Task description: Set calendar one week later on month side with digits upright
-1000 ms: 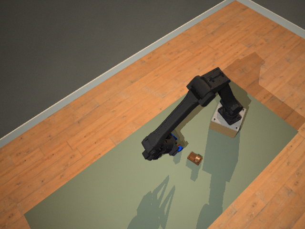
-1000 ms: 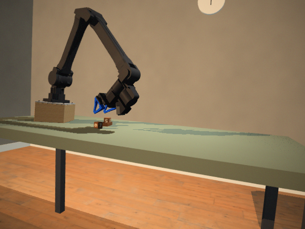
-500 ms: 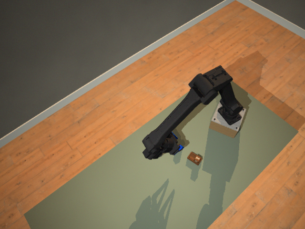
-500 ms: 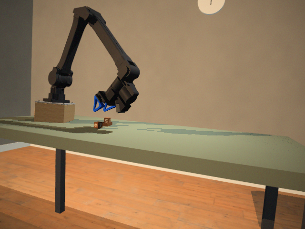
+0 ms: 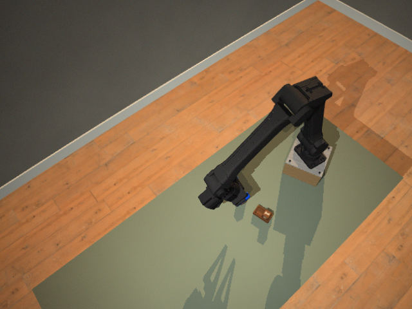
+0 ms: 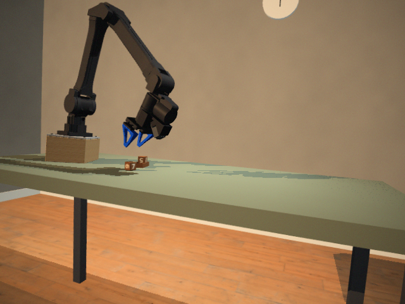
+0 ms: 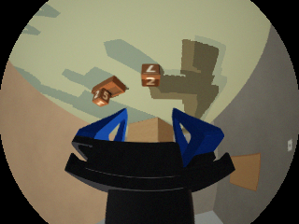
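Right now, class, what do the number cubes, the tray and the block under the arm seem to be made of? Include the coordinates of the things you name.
Number cubes [image 6: 130, 165] [image 7: 150, 75]: probably stained wood, from the reddish-brown faces with pale digits.
Tray [image 5: 259, 211] [image 6: 142, 164] [image 7: 112, 86]: likely similar wood, given its matching brown, though painted plastic is possible.
Block [image 5: 300, 174] [image 6: 65, 149]: seemingly pale, matte wood, with fine grain lines.

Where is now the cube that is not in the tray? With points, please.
In the exterior view, this cube [image 6: 130, 165] [image 7: 150, 75] stands on the table [image 6: 228, 186], just left of the tray [image 6: 142, 164] [image 7: 113, 86].
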You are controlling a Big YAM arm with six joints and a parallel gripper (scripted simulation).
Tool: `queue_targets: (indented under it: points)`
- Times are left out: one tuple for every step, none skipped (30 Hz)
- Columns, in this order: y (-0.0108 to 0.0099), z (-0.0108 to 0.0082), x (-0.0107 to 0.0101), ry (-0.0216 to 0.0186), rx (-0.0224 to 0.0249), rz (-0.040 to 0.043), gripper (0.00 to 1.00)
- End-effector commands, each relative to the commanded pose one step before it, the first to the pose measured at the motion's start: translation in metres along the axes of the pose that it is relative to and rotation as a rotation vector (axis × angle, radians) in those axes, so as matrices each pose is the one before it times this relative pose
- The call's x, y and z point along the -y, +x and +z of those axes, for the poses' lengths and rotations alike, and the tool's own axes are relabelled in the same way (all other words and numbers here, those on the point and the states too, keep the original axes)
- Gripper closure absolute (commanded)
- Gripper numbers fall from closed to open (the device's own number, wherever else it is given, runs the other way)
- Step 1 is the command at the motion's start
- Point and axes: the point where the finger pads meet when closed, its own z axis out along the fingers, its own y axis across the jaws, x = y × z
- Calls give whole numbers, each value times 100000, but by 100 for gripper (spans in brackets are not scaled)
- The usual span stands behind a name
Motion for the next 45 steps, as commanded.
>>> queue_targets:
  points:
    - [-172, -1074, 365, -663, 6801, 1955, 35]
    - [15, 15, 3, -24, 2299, 87, 35]
    - [18, 12, 3, -33, 2810, 63, 35]
    - [20, 6, 3, -40, 3141, 47, 35]
    - [21, -3, 3, -44, 3255, 29, 35]
    - [21, -11, 3, -45, 3140, 4, 35]
    - [18, -17, 2, -41, 2809, -24, 35]
    - [15, -19, 2, -34, 2298, -47, 35]
    - [11, -17, 1, -24, 1670, -66, 35]
    - [6, -11, 0, -14, 1010, -74, 35]
    - [0, 0, 0, 0, 0, 0, 35]
    - [0, 0, 0, 0, 0, 0, 35]
    - [-1757, -215, -21, -12, 1318, -232, 35]
    - [34, 23, 1, 0, -5, 0, 35]
    - [1274, 912, 33, 19, -2780, 84, 35]
    - [696, 507, 17, 13, -1124, 82, 35]
    - [-201, -1229, -37, -25, 4608, -5, 35]
    - [9, 18, -3, 2, 1668, 106, 35]
    - [14, 20, -5, -1, 2295, 68, 35]
    - [16, 16, -6, -7, 2813, 34, 35]
    - [14, 8, -7, -13, 3170, 15, 35]
    - [16, -3, -8, -19, 3285, -7, 35]
    - [17, -14, -8, -23, 3169, -34, 35]
    - [17, -22, -7, -23, 2834, -59, 35]
    - [14, -25, -6, -20, 2319, -81, 35]
    - [11, -22, -5, -15, 1685, -95, 35]
    - [7, -15, -3, -9, 1019, -96, 35]
    - [0, 0, 0, 0, 0, 0, 35]
    - [0, 0, 0, 0, 0, 0, 35]
    - [-1959, -172, -37, -24, 1823, -281, 35]
    - [0, -2, 0, 0, 72, -4, 35]
    - [386, 188, 10, 10, -734, 18, 0]
    - [755, 365, 20, 20, -1433, 33, 0]
    - [131, 64, 3, 3, -249, 6, 0]
    - [202, 0, 3, 11, -821, 21, 0]
    - [-99, -265, -8, -10, 741, -19, 0]
    - [-83, -193, -6, -8, 593, -15, 0]
    - [-11, -22, -1, -1, 68, -2, 0]
    - [-1, 0, 0, 0, 1, 0, 0]
    - [2, 1, 0, 0, -4, 0, 0]
    - [-1, 0, 0, 0, 1, 0, 0]
    - [-1, -1, 0, 0, 3, 0, 0]
    - [0, 0, 0, 0, -1, 0, 0]
    - [1, 1, 0, 0, -3, 0, 0]
    - [0, 0, 0, 0, 0, 0, 0]
